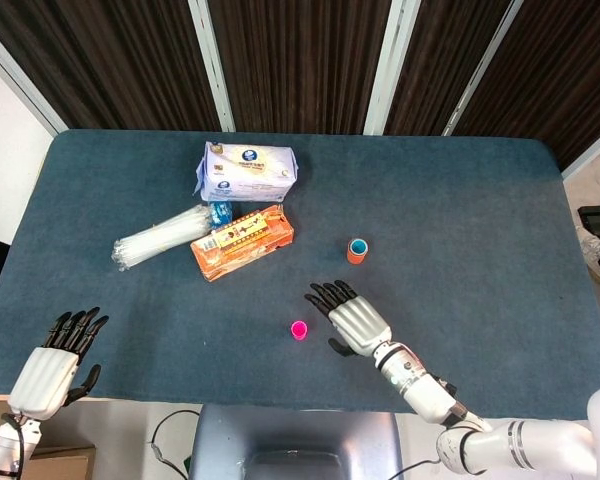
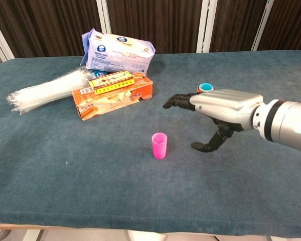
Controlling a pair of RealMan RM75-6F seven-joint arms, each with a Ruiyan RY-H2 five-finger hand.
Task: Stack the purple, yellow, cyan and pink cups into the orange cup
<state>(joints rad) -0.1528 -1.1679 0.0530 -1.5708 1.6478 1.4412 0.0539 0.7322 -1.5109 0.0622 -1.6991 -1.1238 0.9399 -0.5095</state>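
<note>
The small pink plastic cup [image 2: 159, 145], light and tippy, wants a mid-wall pinch; right hand [image 2: 218, 109] fingers [image 1: 325, 295] spread, empty.

print on the orange box [image 2: 113, 95] and white-blue pack [image 2: 119, 50], too small to read

Dark curtains [image 1: 300, 60] behind blue table [image 1: 500, 200]

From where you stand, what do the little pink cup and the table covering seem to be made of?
The small pink cup looks like plastic: uniform bright colour, smooth thin wall, faint sheen. The dark teal table covering looks like felt or short-pile fabric: matte, slightly fuzzy, no reflections. Neither can be confirmed from pictures alone.
</note>
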